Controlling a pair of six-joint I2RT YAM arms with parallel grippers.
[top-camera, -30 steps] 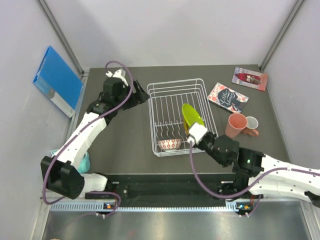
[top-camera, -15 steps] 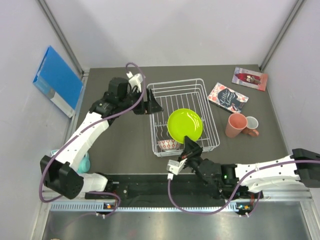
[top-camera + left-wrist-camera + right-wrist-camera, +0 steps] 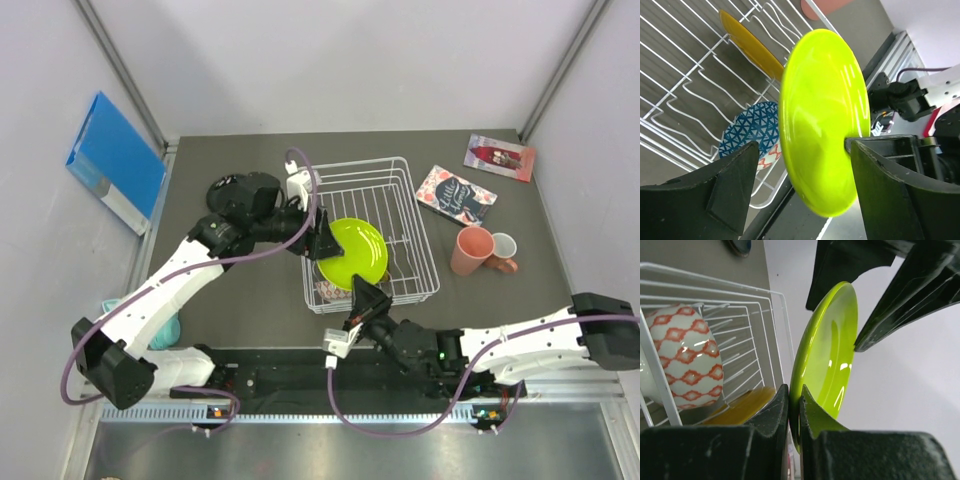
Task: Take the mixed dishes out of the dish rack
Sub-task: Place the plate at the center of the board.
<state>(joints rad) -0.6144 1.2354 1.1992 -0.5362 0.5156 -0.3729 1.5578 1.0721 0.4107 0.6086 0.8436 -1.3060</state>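
Reaching in from the left, the left claw (image 3: 318, 244) stands spread wide with the lime-green plate (image 3: 352, 250) between its fingers. In the left wrist view one finger sits just beside the plate's rim and the other stands apart from its face, so nothing is pinched there yet. The plate is held on edge, tilted, above the near half of the dish rack (image 3: 375, 195) and clear of the slots. Under it in the rack sit the small patterned bowl (image 3: 752, 125) at the near end and an amber plate (image 3: 752, 45) leaning in the wires. Coming up from beneath, the right claw (image 3: 364, 297) is clamped tight on the plate's lower rim, which the right wrist view shows plainly. Further right, on the bench (image 3: 540, 220), the tall pink cup (image 3: 470, 250) and a small mug (image 3: 505, 247) stand together, already out of the rack.

The step in hand looks like a handover of the green plate from right to left, partway through the unloading. The next move calls for the left claw to close squarely on the rim before the right one lets go. The plate is thin and glossy, so a shallow pinch could slip. Once held, it should be carried to bare bench left of the rack, keeping clear of the wires.
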